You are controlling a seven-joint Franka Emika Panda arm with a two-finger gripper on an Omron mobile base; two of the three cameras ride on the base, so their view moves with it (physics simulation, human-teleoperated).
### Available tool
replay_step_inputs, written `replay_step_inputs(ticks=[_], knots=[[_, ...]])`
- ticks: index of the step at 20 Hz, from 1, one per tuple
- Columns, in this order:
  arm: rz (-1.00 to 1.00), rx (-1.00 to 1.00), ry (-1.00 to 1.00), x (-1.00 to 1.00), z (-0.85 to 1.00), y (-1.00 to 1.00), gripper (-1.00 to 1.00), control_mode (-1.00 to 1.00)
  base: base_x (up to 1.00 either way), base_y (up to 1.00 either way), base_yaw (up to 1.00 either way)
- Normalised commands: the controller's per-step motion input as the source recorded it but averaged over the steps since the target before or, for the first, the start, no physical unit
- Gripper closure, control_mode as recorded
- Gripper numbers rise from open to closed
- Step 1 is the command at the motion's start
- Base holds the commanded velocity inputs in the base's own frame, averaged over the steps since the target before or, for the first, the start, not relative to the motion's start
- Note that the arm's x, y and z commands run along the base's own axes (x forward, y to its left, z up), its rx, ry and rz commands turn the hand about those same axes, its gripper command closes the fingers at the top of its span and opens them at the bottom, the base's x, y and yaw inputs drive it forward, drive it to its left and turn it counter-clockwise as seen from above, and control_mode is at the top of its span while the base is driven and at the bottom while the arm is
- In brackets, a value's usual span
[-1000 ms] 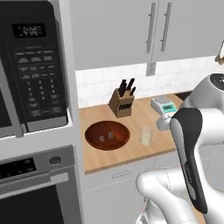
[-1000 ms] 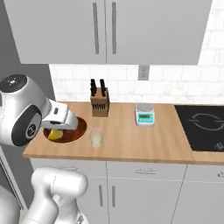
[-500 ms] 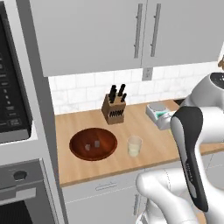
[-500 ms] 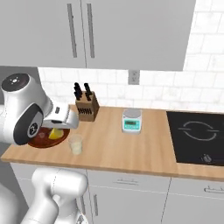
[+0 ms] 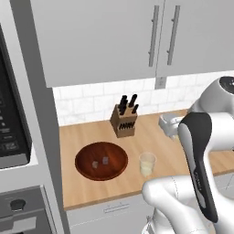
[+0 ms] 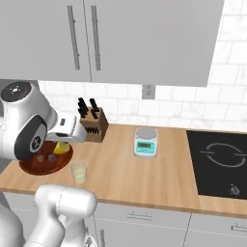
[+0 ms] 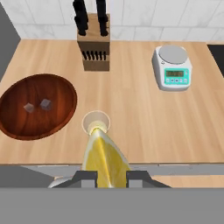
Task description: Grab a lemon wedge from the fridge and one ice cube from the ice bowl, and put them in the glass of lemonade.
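My gripper (image 7: 111,177) is shut on the lemon wedge (image 7: 104,156), a bright yellow piece that sticks out forward between the two fingertips. In the hand view the wedge's tip points at the glass of lemonade (image 7: 96,122) on the wooden counter. In the right base view the gripper (image 6: 64,141) holds the lemon wedge (image 6: 60,148) above the ice bowl's right rim, behind the glass of lemonade (image 6: 79,171). The reddish-brown ice bowl (image 7: 37,105) lies left of the glass with two ice cubes in it. The left base view shows the ice bowl (image 5: 101,161) and the glass (image 5: 147,164). The fridge is out of view.
A knife block (image 7: 93,43) stands at the back of the counter by the tiled wall. A small kitchen scale (image 7: 173,68) sits to the right, and a black cooktop (image 6: 219,161) lies beyond it. Upper cabinets (image 6: 120,38) hang overhead. A microwave (image 5: 11,119) is at the left.
The base has driven, so both base views have shifted and the microwave has slid toward the left edge. The lemon wedge stays in the gripper, near the bowl and glass.
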Motion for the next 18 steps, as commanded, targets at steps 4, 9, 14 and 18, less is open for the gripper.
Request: replay_step_inputs(ticks=[4, 9, 14, 18], knots=[[0.0, 0.0, 0.0, 0.0, 0.0, 0.0, 1.0, 1.0, 0.31, 0.0, 0.0], [0.0, 0.0, 0.0, 0.0, 0.0, 0.0, 1.0, 1.0, 0.03, 0.0, 0.0], [0.0, 0.0, 0.0, 0.0, 0.0, 0.0, 1.0, 1.0, 0.0, 0.0, 0.0], [0.0, 0.0, 0.0, 0.0, -0.01, 0.0, 1.0, -1.0, 0.0, 0.0, 0.0]])
